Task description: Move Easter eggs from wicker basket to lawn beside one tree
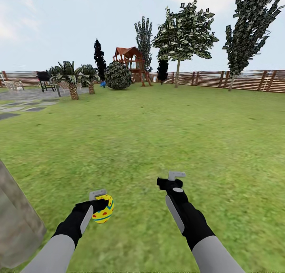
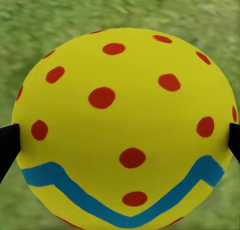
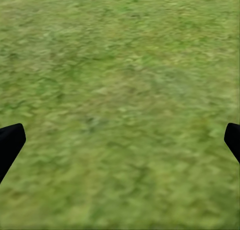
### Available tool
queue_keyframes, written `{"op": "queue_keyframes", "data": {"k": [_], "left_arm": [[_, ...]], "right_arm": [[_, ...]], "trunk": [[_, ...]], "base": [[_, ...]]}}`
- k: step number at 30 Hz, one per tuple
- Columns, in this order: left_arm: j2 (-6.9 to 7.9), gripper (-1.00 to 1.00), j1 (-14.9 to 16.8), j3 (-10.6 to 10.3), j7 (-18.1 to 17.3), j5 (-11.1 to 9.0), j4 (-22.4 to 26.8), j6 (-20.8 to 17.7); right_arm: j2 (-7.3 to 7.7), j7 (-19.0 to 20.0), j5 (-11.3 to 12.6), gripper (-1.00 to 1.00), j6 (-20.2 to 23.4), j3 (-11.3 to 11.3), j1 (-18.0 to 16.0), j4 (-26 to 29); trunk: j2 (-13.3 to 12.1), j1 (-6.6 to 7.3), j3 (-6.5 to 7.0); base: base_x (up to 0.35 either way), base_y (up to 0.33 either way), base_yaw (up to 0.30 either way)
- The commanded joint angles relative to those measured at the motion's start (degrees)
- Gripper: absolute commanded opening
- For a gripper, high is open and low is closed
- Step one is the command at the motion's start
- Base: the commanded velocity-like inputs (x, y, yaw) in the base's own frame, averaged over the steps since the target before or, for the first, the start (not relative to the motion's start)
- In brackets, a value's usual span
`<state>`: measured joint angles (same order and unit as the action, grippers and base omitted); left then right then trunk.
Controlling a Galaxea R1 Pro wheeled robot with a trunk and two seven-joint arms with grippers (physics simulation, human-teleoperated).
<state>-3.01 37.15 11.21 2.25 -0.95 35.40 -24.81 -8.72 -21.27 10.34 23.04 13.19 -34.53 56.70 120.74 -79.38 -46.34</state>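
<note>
Head view looks out over the lawn [image 1: 166, 138], a wide flat stretch of green grass. Low down on the robot's left side, the left gripper [image 1: 103, 208] holds an Easter egg [image 1: 104, 213]. The egg is yellow with red dots and a blue zigzag band. It hangs above the grass and does not touch it. A thick pale trunk [image 1: 18, 221] leans in at the near left edge, close beside the left arm.

Left wrist view shows the same egg [image 2: 125, 130] very big and close. One black fingertip [image 2: 7, 145] presses on one side of it and another presses on the other side, so the left pincer is grasping the egg. Blurry grass shows behind it.

On the other side, the right gripper [image 1: 170, 182] hangs over bare grass, well apart from the egg. In the right wrist view its two black fingertips [image 3: 10, 142] sit far apart at the two edges, with green grass [image 3: 120, 105] between them. That pincer is released and grips nothing.

Far across the lawn stands a brown wooden fence [image 1: 245, 80]. In front of it are tall leafy trees [image 1: 184, 31], two short palms [image 1: 71, 77], a round bush [image 1: 118, 76] and a red playset [image 1: 132, 59]. Grey stepping stones [image 1: 23, 107] lie at the far left.
</note>
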Motion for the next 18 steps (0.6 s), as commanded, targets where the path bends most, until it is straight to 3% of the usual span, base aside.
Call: {"op": "queue_keyframes", "data": {"k": [1, 18], "left_arm": [[-0.06, -1.00, 0.03, 0.22, 0.16, -0.10, 0.11, -0.33], [-0.06, -1.00, 0.03, 0.22, 0.21, -0.10, 0.11, -0.28]], "right_arm": [[0.03, -0.52, 0.56, 1.00, 0.16, 0.17, -0.03, 0.07], [0.02, -0.52, 0.56, 1.00, 0.16, 0.21, -0.06, 0.07]], "trunk": [[0.44, -0.22, -0.24], [7.26, -3.95, -3.30]], "base": [[0.000, 0.000, 0.000], [0.000, 0.000, 0.000]]}}
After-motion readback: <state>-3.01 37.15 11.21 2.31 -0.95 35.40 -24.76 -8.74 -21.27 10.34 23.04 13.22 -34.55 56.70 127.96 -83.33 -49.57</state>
